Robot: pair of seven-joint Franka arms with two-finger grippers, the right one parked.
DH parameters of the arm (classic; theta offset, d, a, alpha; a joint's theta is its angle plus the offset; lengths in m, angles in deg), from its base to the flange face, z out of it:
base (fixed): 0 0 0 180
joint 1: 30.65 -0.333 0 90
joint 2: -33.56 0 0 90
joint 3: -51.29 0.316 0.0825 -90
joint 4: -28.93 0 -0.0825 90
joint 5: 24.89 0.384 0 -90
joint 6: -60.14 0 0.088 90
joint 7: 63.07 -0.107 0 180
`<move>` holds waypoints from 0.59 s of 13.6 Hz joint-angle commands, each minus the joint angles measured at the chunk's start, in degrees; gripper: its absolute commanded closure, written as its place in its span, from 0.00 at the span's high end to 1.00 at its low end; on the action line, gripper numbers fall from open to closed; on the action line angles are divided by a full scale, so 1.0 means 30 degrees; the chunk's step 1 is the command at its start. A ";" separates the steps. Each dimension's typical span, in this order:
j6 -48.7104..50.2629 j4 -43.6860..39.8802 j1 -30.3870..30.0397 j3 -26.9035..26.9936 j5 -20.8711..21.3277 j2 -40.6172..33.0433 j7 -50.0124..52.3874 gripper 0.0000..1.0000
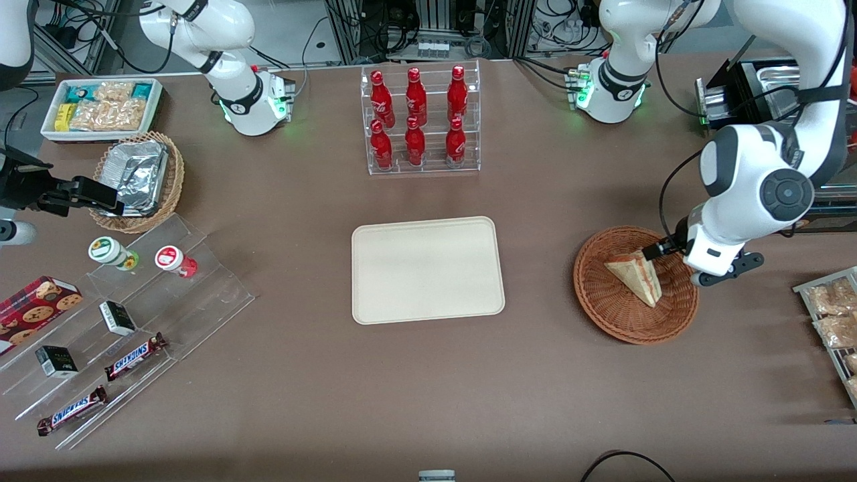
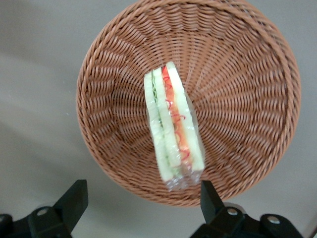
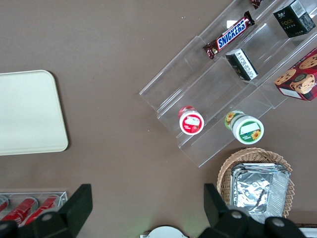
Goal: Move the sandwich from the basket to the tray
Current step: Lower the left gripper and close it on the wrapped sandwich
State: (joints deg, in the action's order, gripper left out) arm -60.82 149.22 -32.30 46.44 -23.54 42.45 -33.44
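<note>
The working arm (image 1: 756, 187) is built of glossy white rounded shells joined by dark grey bands, with a round dark grey cap carrying a small ring mark on the side of its big joint. Black cables run along its upper links and one loops down to the wrist. Its round white base (image 1: 612, 90) stands at the worktop's edge farthest from the front camera, ringed by a black band with a small logo, and glows green low on one side. The wrist ends in a white block with a black bracket. The gripper (image 2: 143, 203) has black jaws, matte and wedge-shaped, set wide apart on black mounts with silver screw heads.
</note>
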 commanded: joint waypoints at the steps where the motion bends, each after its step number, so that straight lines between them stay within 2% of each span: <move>1: -0.1043 0.0130 0.0080 -0.0051 -0.1702 0.0259 0.2396 1.00; 4: -0.1395 0.0276 0.0080 -0.0051 -0.2529 0.0434 0.2632 1.00; 8: -0.4058 0.1592 0.0373 -0.0051 -0.2531 0.0581 0.4040 1.00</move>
State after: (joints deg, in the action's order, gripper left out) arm -69.38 151.79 -31.90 46.26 -30.22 44.26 -23.24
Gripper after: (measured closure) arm 0.000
